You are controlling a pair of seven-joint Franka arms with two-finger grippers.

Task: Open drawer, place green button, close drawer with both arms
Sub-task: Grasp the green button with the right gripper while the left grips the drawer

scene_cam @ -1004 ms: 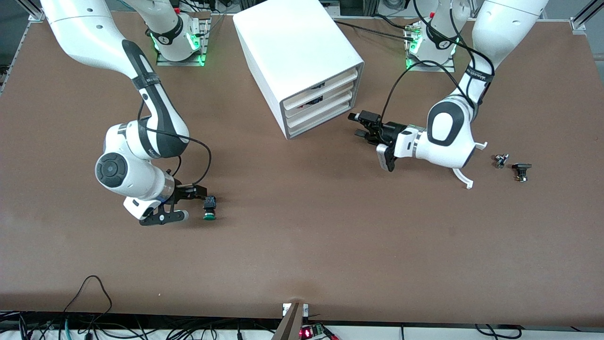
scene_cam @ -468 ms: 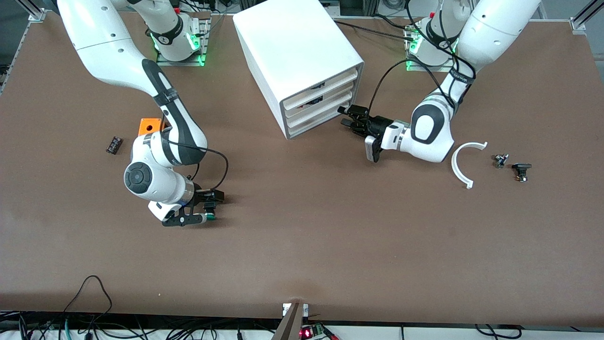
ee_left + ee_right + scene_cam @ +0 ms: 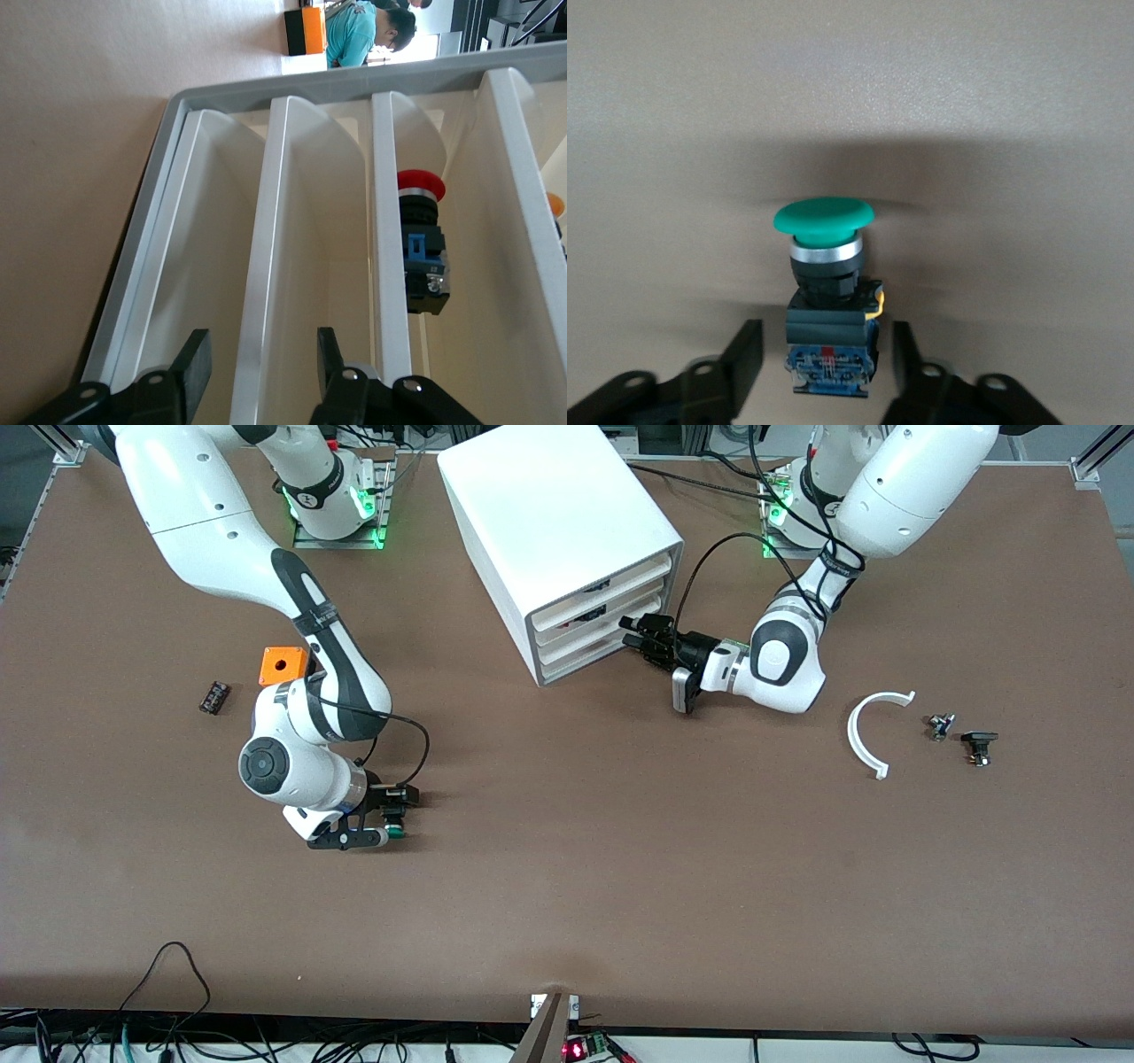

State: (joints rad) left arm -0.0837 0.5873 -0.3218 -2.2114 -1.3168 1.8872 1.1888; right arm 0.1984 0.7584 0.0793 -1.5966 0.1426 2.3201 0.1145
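Button (image 3: 827, 292) first: we see it lying on its side on the brown counter (image 3: 620, 886), green cap up front, its black body between the fingers (image 3: 740, 359) of the right pincer (image 3: 390, 821). The fingers flank the body with thin gaps showing, so the pincer stands mostly open, not gripping. An orange cube (image 3: 283, 665) and a small black part (image 3: 213, 697) lie near this arm, farther from the front camera. Mid-counter stands the white cabinet (image 3: 558, 522). The left pincer (image 3: 640, 633) is at its drawer fronts, fingers (image 3: 197, 367) partly apart, straddling the front lip of the second drawer (image 3: 257, 292) from the bottom. A red-capped button (image 3: 421, 243) sits in another drawer. Toward the left arm's end we see a white curved piece (image 3: 864, 735) and two small dark parts (image 3: 961, 737).
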